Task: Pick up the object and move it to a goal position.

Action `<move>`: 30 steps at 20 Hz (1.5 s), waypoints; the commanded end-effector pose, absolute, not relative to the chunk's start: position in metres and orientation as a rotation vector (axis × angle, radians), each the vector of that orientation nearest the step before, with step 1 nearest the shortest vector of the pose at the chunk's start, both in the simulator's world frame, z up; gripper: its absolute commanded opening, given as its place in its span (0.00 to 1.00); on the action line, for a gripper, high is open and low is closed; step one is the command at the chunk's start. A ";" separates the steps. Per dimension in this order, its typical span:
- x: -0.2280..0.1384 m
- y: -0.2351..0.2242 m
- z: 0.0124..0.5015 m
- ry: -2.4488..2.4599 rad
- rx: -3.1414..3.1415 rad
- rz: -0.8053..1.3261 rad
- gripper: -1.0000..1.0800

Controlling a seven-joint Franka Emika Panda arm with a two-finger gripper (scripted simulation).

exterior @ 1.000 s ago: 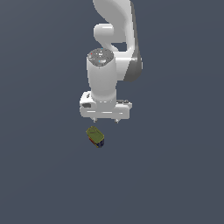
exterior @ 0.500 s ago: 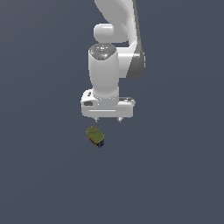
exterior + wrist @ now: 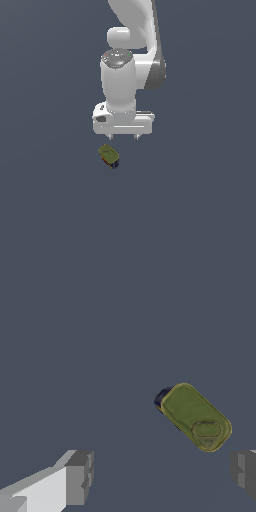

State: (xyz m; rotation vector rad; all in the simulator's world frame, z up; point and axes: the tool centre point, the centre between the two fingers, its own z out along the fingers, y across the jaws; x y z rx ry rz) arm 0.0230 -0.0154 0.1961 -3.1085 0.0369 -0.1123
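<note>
I see one tin [image 3: 108, 156] lying flat on the dark floor, apart from my one gripper [image 3: 123, 136]; my two fingers [image 3: 79, 477] are spread wide and hold nothing, above it.

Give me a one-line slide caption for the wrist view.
Open gripper hovers above the olive-topped tin, which lies off-centre, nearer one finger.

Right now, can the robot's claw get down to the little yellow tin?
Probably yes. The gripper is open and nothing sits between it and the tin. But the tin lies off to one side, not between the fingers, so it must shift over first.
</note>
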 end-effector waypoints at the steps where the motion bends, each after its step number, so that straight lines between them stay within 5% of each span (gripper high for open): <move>1: 0.023 -0.017 0.194 0.007 -3.111 -0.110 0.96; 30: 0.030 -0.073 0.126 -0.956 -2.996 -0.021 0.96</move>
